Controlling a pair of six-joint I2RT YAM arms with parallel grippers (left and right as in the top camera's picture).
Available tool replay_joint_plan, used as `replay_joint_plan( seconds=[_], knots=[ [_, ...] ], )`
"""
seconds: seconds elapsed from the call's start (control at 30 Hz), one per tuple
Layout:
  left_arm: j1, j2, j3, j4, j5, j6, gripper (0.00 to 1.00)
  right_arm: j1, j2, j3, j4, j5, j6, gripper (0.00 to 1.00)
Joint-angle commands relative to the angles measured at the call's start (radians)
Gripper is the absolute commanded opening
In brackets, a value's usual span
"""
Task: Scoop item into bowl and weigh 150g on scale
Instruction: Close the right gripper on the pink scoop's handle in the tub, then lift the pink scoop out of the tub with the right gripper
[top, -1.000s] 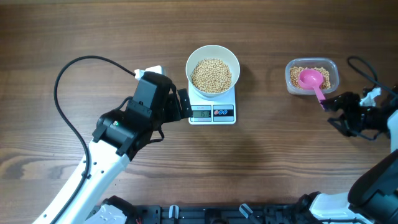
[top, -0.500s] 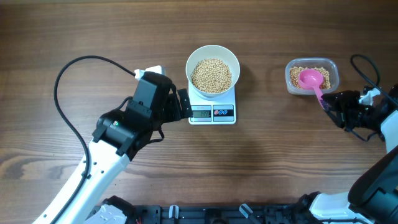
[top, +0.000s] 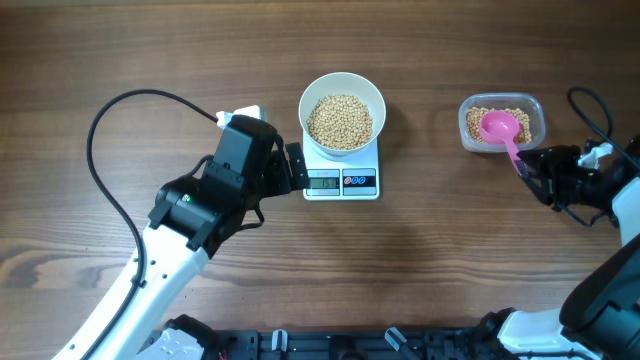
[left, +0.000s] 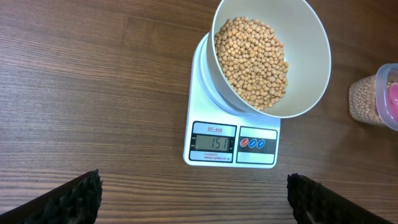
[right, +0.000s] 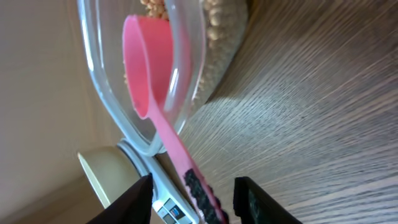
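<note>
1. While the white bowl stands on the scale near the middle of the bench, the beans lie heaped in its lower part, well below the rim.
2. On the scale's edge nearest the robot, the display reads 151 in the left wrist view. A dark button panel sits just beside it.
3. The left hand hangs just beside the scale's left near corner. Its jaws are spread as wide as they go and it holds nothing. In its own wrist view the two dark fingertips show at the bottom corners, far apart, with bare bench between them.
4. A clear plastic container stands well to the right of the scale and has more beans in it. The head of a pink scoop rests inside, and its handle slants out over the near rim.
5. The right hand is at the end of that handle with its jaws partly open, one on each side. In the right wrist view the fingers flank the handle with a gap showing on both sides, so they straddle it rather than pinch it.
6. A black cable loops out from the left hand and back over the left arm.
</note>
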Motion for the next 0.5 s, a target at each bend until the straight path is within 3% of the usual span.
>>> replay_joint_plan(
  seconds=[0.0,0.47],
  knots=[
    [0.005,-0.007,0.001,0.002,-0.01,0.008,1.0,-0.001,0.057,-0.008,0.003,0.027,-0.002,0.44],
    [0.005,-0.007,0.001,0.002,-0.01,0.008,1.0,-0.001,0.082,-0.008,0.08,-0.091,0.003,0.4]
  ],
)
